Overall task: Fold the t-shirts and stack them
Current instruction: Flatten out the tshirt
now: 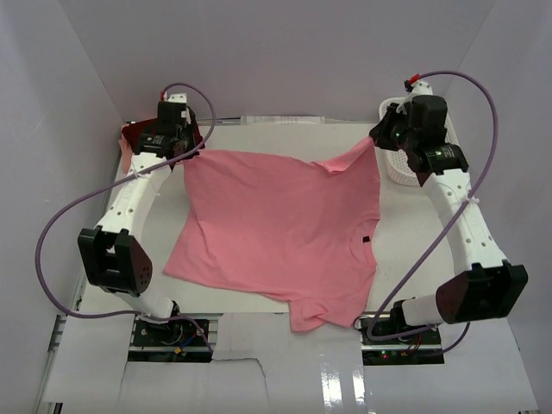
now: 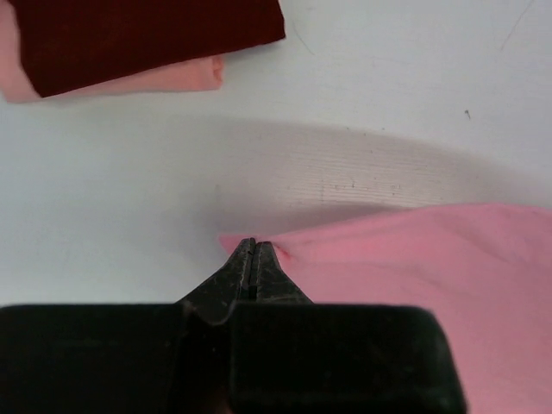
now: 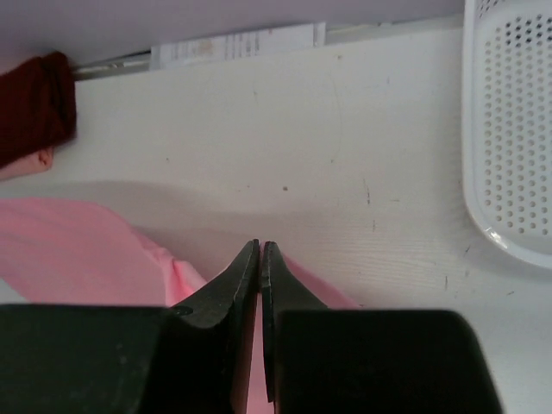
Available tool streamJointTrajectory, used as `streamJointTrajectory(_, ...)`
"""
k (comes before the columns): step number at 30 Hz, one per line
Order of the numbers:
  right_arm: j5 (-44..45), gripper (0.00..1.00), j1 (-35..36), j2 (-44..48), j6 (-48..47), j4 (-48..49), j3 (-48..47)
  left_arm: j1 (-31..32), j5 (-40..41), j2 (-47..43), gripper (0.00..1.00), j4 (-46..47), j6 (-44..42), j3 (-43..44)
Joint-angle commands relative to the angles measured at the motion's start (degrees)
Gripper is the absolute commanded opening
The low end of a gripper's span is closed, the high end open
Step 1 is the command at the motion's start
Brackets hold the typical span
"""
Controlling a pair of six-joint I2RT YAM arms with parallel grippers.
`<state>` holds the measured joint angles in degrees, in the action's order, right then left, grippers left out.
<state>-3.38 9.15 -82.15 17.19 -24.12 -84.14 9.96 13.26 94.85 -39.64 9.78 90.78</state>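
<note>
Stack: maroon shirt [image 2: 147, 34] folded atop peach shirt [image 2: 185, 76], far-L. Salmon shirt [image 1: 276, 233] unfolded, 1 left; my L gripper [image 2: 256, 247] & R gripper [image 3: 260, 252] pinched tight on its far edge.

Salmon-pink t-shirt [image 1: 276, 228]; maroon shirt [image 2: 142, 34]; peach shirt [image 2: 164, 79]; white basket [image 3: 509, 129].

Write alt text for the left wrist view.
The left gripper, shut, pinches a corner of the salmon-pink t-shirt over the white table. Beyond it, a folded dark maroon t-shirt lies on a folded pale peach t-shirt.
</note>
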Motion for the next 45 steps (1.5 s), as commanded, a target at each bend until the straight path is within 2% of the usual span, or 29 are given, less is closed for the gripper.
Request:
streamJointTrajectory(1, 2.94, 0.08, -0.09, 5.32, -1.37, 0.30, 0.47, -1.34, 5.46, -9.23, 0.00, -1.05, 4.63, -1.04)
streamJointTrajectory(6, 0.93, 0.08, -0.09, 15.07, -2.51, 3.02, 2.31, -1.69, 7.92, -22.74, 0.00, 0.17, 6.91, -4.82)
streamJointTrajectory(13, -2.42, 0.08, -0.09, 29.66, -7.08, 10.31, 4.86, -1.69, 7.49, -44.02, 0.00, 9.65, 9.47, -16.06)
streamJointTrajectory(18, 0.81, 0.08, -0.09, 47.50, -11.21, 23.82, 10.30, -1.78, 7.93, -55.98, 0.00, 16.25, 9.82, -22.57)
streamJointTrajectory(20, 1.97, 0.08, -0.09, 52.50, -11.83, 26.75, 10.14, -1.69, 7.57, -60.91, 0.00, 18.89, 9.91, -23.63)
streamJointTrajectory(23, 1.80, 0.08, -0.09, 54.89, -13.32, 26.15, 5.40, -1.69, 6.96, -66.61, 0.00, 22.14, 10.35, -25.56)
streamJointTrajectory(28, 2.58, 0.08, -0.10, 58.77, -14.02, 29.82, 1.71, -1.69, 7.39, -72.08, 0.00, 25.31, 10.43, -24.87)
streamJointTrajectory(33, 2.94, 0.08, -0.09, 60.53, -14.82, 29.57, -3.91, -1.34, 6.96, -72.26, 0.00, 24.61, 9.12, -17.77)
streamJointTrajectory(38, 2.93, 0.08, -0.09, 61.41, -13.25, 28.96, -4.99, -0.47, 5.91, -72.17, 0.00, 23.91, 8.85, -14.15)
streamJointTrajectory(42, 3.20, 0.08, 0.08, 60.45, -8.51, 28.08, 0.72, -0.29, 5.90, -72.52, 0.00, 23.99, 9.73, -17.21)
streamJointTrajectory(45, 1.19, 0.08, -0.01, 56.32, -3.86, 21.79, 5.19, -0.29, 4.85, -72.44, 0.00, 24.87, 11.21, -24.04)
